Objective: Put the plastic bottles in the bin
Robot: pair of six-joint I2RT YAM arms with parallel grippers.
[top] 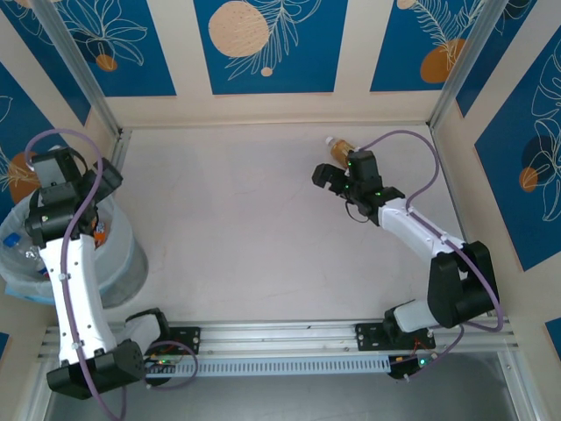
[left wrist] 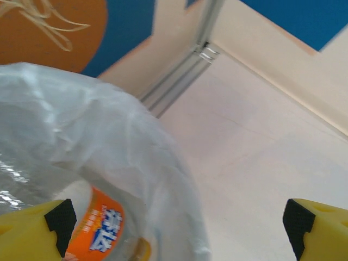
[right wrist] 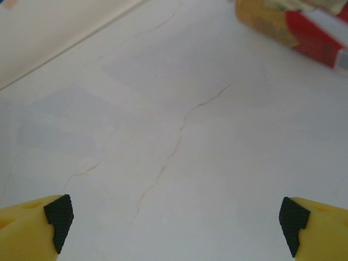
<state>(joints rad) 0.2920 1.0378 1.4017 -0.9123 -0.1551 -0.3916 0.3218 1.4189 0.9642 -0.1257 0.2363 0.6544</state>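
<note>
at the far left edge, the bin [top: 123, 263] with its translucent liner [left wrist: 81, 125] holds several plastic bottles [top: 17, 250]. an orange-labelled bottle [left wrist: 100, 231] lies against the liner. the left end effector [top: 66, 206] hangs over the bin, fingers spread wide, gripping nothing. at the right rear of the bench [top: 245, 219], an amber-filled bottle [top: 340, 149] lies on its side, with a red label and an apparently pale cap. the right end effector [top: 344, 173] sits just beside it, fully spread and empty.

Pale table [top: 245, 219] with hairline crack [right wrist: 178, 132], blue floral wall panels [top: 263, 44], aluminium rail [top: 280, 332]
</note>
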